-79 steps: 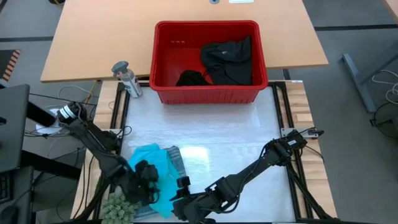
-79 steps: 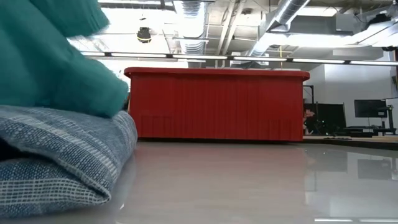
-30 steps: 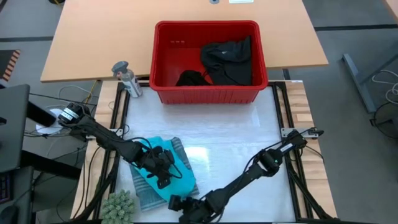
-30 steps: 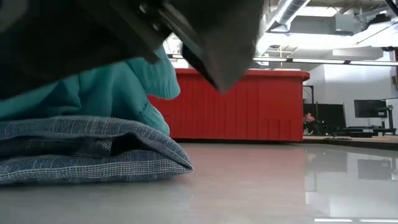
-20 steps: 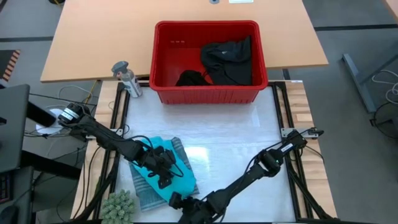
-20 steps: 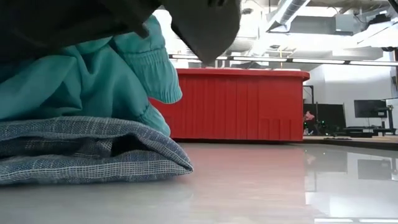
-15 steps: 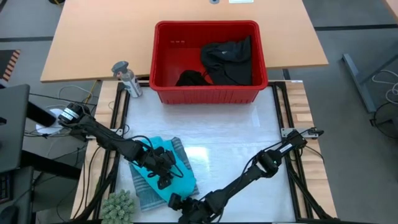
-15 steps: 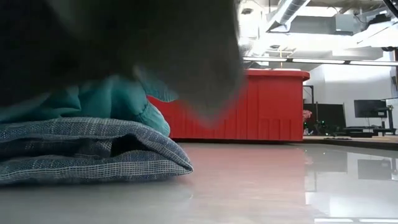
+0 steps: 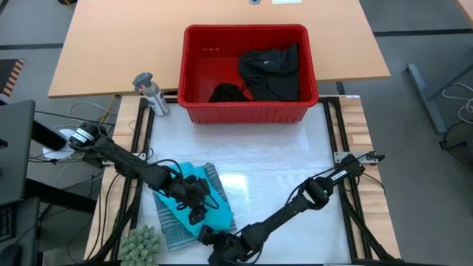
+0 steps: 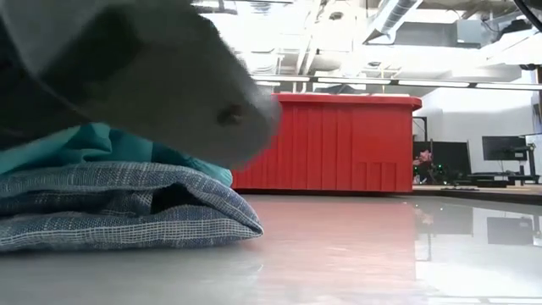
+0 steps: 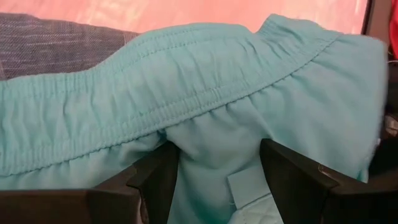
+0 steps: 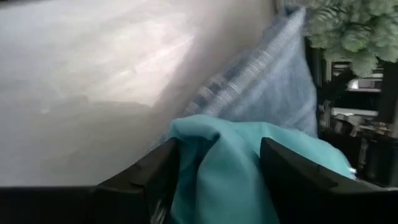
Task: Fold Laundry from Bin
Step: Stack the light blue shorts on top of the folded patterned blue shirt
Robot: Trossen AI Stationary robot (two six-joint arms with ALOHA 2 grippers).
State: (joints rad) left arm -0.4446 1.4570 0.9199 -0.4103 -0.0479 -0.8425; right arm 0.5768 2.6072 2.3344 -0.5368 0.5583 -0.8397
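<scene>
Currently we have the turquoise garment (image 9: 201,198) atop the folded striped one (image 9: 174,224), w/ left end effector (image 9: 196,209) and right end effector (image 9: 216,240) both spread wide around its fabric, not clamped. Black garments (image 9: 271,72) remain in bin (image 9: 194,72), unfolded.

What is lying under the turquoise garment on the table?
The turquoise garment lies on a folded blue-grey striped garment, whose edges show around it. The left gripper is open around the turquoise fabric. Anything deeper inside the folds is covered.
</scene>
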